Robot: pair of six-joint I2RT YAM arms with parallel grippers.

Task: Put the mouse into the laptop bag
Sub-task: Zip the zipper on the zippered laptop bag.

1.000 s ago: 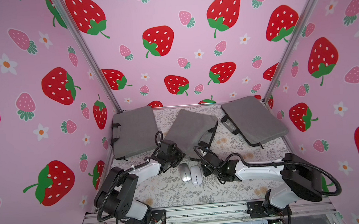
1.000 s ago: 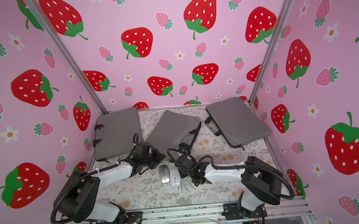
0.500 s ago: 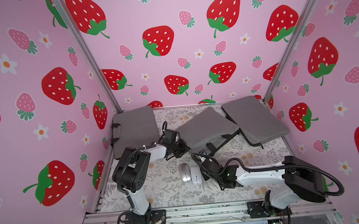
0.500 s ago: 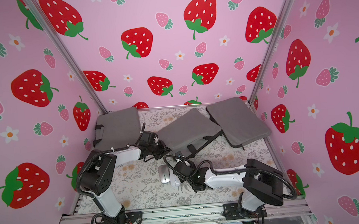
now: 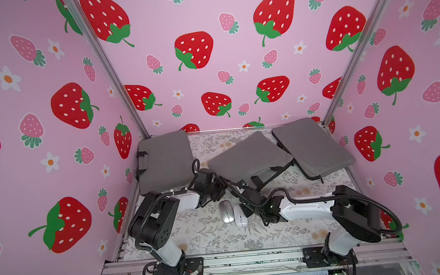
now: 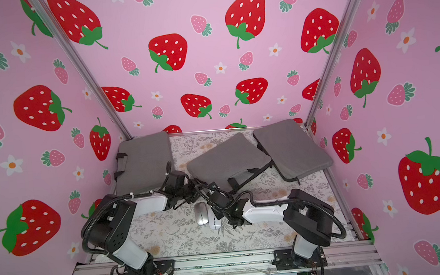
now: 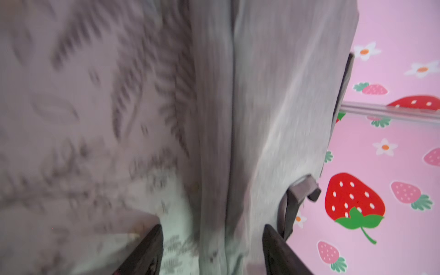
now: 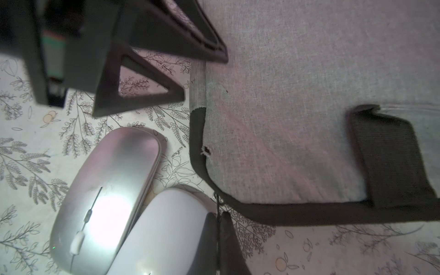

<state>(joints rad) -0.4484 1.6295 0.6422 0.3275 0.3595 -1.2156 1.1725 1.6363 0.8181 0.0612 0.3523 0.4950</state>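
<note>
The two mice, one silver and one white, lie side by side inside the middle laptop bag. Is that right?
Not inside. The silver mouse and the white mouse lie side by side on the tablecloth, just outside the edge of the middle laptop bag, as the right wrist view shows.

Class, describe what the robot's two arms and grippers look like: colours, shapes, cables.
Both the left arm and the right arm have white links between chunky black joint housings, with ribbed black cable hoses looping alongside. A white zip tie binds the left arm's hose. The left gripper and right gripper are matte black; the left's fingers are open triangular frames.
</note>
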